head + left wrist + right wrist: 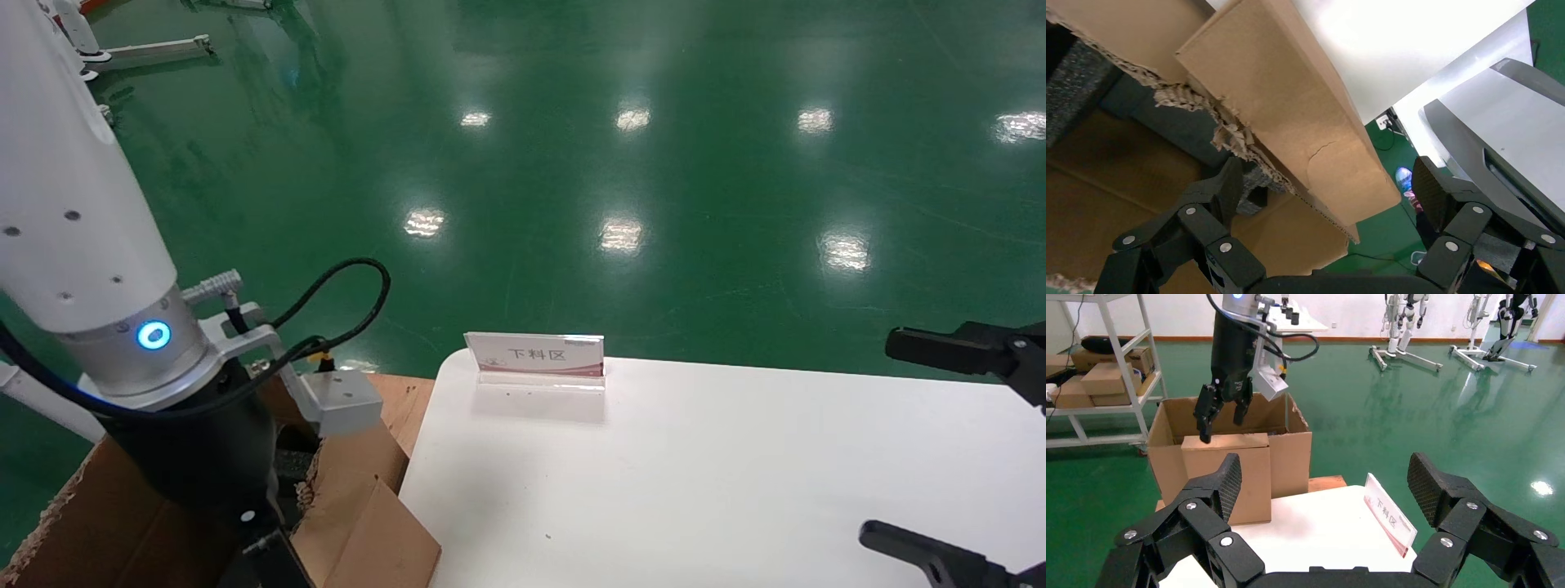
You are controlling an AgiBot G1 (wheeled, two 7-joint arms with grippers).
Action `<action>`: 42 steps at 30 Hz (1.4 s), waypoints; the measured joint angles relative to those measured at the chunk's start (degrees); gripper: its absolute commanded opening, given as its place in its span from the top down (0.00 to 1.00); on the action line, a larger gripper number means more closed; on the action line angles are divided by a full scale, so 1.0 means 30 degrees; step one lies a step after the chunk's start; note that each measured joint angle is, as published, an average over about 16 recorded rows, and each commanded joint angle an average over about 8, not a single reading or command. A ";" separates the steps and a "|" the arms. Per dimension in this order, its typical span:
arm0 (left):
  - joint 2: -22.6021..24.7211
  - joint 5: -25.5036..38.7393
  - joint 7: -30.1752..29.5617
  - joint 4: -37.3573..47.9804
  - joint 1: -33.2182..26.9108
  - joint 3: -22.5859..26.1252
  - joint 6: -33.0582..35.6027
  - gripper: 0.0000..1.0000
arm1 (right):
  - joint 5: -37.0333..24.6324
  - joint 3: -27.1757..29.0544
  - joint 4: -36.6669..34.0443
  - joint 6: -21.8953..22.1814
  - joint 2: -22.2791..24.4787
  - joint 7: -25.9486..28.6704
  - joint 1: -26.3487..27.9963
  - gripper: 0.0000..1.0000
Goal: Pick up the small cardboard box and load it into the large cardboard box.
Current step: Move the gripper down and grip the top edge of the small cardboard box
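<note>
Here the left gripper [1221, 427], fingers spread and empty, hangs over the large cardboard box [1291, 447] at 8 o'clock. The small cardboard box [1101, 202] stands just outside it. Best lower the fingers around the small box and close them. The right gripper [915, 441], also spread, is parked at 4 o'clock.

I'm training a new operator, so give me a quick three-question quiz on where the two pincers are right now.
1. True or false: the right pincer is shut on a box.
2. The left pincer hangs open over: A) a shelf rack, B) the large cardboard box, C) the green floor.
3. Fill in: the sign stand sits on the ____ table.

Key: 1 false, it is open and empty above the table. 2 B. 3 white.
</note>
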 measured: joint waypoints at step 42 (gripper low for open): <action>0.0322 0.1439 -0.0378 0.0001 0.2452 0.1111 -0.2152 1.00 | 0.0000 0.0001 -0.0001 0.0001 0.0001 0.0000 -0.0001 1.00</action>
